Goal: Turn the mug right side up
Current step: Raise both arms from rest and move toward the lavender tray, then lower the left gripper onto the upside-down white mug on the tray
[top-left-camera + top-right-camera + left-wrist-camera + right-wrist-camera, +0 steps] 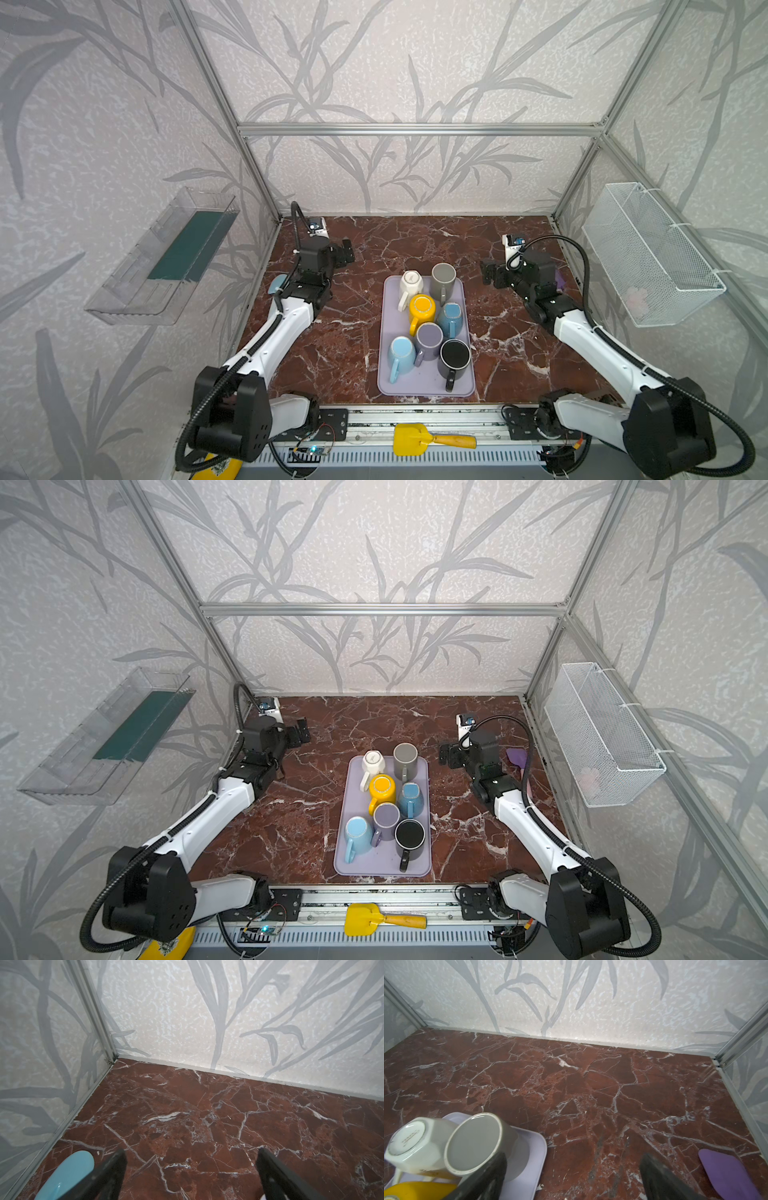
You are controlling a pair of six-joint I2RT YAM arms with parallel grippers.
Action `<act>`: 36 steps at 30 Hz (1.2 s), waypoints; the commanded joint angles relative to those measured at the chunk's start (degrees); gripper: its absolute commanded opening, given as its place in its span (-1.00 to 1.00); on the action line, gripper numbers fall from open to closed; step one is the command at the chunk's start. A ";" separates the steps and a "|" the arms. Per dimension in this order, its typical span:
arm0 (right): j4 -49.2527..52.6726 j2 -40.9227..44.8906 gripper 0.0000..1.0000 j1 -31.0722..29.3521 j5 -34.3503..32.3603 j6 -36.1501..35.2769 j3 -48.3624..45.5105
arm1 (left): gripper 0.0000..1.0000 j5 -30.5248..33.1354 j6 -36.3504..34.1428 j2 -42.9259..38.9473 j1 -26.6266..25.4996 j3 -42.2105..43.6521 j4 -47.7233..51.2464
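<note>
One yellow shovel [415, 439] with a wooden handle lies on the front rail, between the bases of the two arms. Beyond it, on the red marble worktop [345, 332], sits one lilac tray [419, 384] carrying seven mugs, all crowded together. At the near end stand the light blue mug [402, 353] and the black mug [455, 357], with the purple mug [429, 338] between and just behind them. Then come the yellow mug [422, 308] and the steel blue mug [452, 318], and at the far end the white mug [410, 284] and the grey mug [443, 279], with a small gap between them.

In the right wrist view the white mug [415, 1142] shows a stamped base facing up and the grey mug [473, 1142] a flat base with a pale ring, so both are upside down. Whether the other five are inverted cannot be told for sure.

The left claw [347, 251] hangs over bare worktop left of the tray, well apart from it, jaws spread wide and holding nothing. The left wrist view shows only marble between its fingers [116, 1167]. The right claw [488, 272] is just right of the grey mug, also wide and holding nothing.

One pale blue object [68, 1172] lies by the left arm and one purple object [726, 1169] by the right arm. One clear bin [166, 257] hangs on the left wall and one white wire basket [652, 253] on the right wall.
</note>
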State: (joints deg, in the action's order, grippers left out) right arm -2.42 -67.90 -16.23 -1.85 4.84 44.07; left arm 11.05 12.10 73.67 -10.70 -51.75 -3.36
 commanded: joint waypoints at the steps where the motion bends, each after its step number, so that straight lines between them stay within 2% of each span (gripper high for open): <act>1: 9.22 -1.96 0.98 -1.78 -2.29 3.75 3.45 | 0.98 0.48 0.42 3.45 -1.70 -5.46 15.26; 6: 17.77 -7.05 0.98 -2.64 -1.78 7.75 10.90 | 0.98 -4.41 -0.91 8.85 -5.09 -12.75 27.62; 10: 21.29 -9.31 0.99 -2.95 -2.15 11.27 14.14 | 0.97 -6.75 -2.10 11.81 -8.18 -14.78 32.37; 17: 24.77 -12.12 0.98 -3.33 -2.37 12.13 16.46 | 0.87 -11.01 -2.27 14.45 -12.80 -14.18 32.32; 28: 24.99 -13.09 0.99 -3.48 -3.06 12.88 16.07 | 0.66 -13.57 -2.42 16.39 -18.07 -12.99 30.17; 36: 25.09 -13.75 0.99 -3.62 -3.16 12.91 16.40 | 0.51 -15.18 -4.71 18.35 -19.97 -11.57 29.52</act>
State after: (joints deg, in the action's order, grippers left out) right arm 21.37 -81.21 -19.51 -4.23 17.39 59.13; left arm -3.14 9.10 90.67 -30.15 -64.23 25.74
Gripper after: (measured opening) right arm 0.994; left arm 0.760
